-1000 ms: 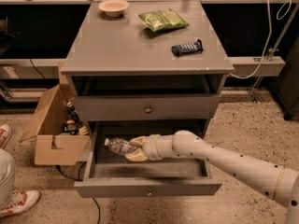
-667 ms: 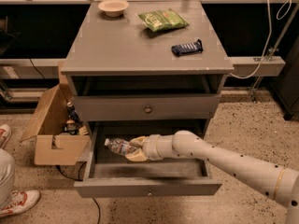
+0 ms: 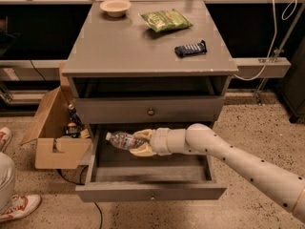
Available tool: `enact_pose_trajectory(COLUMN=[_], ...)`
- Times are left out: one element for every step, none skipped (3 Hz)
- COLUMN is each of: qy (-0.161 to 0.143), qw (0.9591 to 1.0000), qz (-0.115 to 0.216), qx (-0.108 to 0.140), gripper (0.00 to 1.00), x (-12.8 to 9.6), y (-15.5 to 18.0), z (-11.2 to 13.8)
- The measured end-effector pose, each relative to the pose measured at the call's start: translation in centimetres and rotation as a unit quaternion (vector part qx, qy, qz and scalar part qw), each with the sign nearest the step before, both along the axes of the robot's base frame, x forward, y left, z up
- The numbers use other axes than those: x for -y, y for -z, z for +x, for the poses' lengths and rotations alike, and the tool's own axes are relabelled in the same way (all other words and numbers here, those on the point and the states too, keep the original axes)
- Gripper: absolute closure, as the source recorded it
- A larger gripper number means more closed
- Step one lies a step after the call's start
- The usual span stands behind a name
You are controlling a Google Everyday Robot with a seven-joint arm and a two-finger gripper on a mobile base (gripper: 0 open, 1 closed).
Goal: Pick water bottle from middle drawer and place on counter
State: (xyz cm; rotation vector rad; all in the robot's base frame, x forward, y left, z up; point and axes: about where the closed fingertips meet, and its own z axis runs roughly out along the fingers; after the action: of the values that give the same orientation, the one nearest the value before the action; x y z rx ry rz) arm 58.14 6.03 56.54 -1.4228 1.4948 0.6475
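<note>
The water bottle [image 3: 120, 140] is a small clear plastic bottle with a white cap. It lies sideways, cap to the left, just above the floor of the open middle drawer [image 3: 150, 192]. My gripper [image 3: 139, 144] reaches in from the right on a long white arm, and its pale fingers [image 3: 143, 134] are shut on the bottle's right end. The counter [image 3: 143, 51] is the broad grey cabinet top above the drawers.
On the counter stand a pale bowl [image 3: 116, 6], a green snack bag [image 3: 166, 20] and a dark wrapped bar [image 3: 190, 48]. A closed drawer with a brass knob [image 3: 150, 111] sits above the open one. An open cardboard box [image 3: 55, 132] holding a dark bottle stands at the left, next to a person's shoe [image 3: 19, 207].
My gripper has stayed on the bottle, and both sit slightly higher in the open drawer than before. Nothing else has moved.
</note>
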Motion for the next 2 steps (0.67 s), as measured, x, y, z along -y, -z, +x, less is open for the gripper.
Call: enact_pose_trajectory(qy=[-0.018,-0.032], qw=[0.9992,0.9960], qz=[-0.010,-0.058], qx=[0.034,0.059], gripper=[1.00,1.00], x=[0.3,-0.8], y=[-5.4,-9.8], z=[0.2,0.0])
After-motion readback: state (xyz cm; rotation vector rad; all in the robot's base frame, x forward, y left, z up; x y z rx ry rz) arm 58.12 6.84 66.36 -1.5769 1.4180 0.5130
